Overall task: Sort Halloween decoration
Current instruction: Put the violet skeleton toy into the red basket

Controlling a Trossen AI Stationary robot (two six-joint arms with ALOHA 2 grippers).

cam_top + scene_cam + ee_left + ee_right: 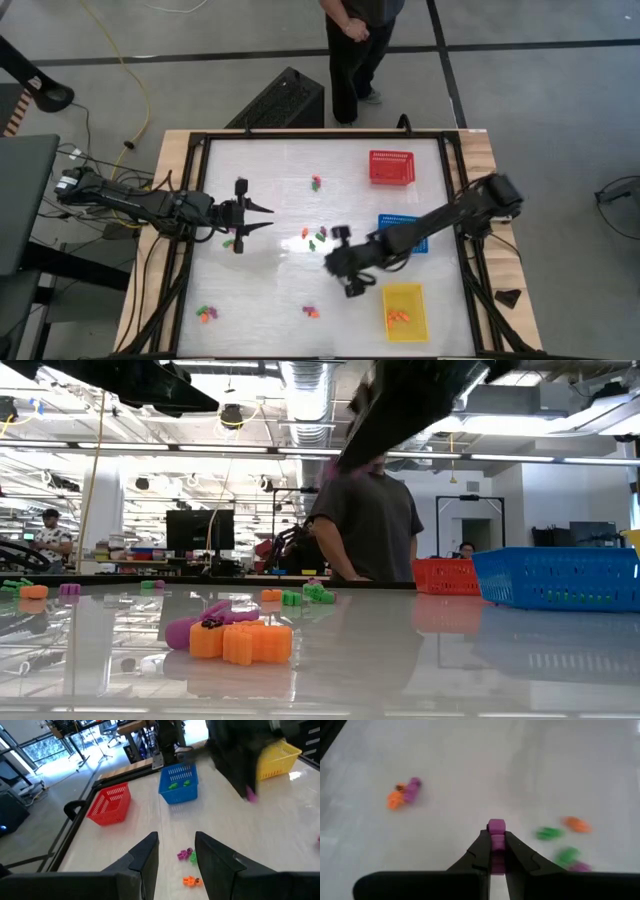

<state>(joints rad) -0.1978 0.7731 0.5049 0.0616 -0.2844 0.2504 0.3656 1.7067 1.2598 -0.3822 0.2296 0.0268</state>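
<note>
The table (300,300) carried three mesh baskets along its right side: a red basket (391,166) farthest from the robot, a blue basket (404,232) in the middle, a yellow basket (404,311) nearest. The right arm reached inward across the blue basket, placing the right gripper (495,846) above mid-table, clear of the surface. Its fingers were pressed on a purple trinket (495,834), which stood out lengthwise beyond the tips. In my judgement the coming move turns on one relation: the baskets lay back along the right arm's own reach, the blue basket closest. The left gripper (175,851) hung with fingers spread and empty over left-centre. Loose trinkets (316,237) lay scattered between the two grippers.
</note>
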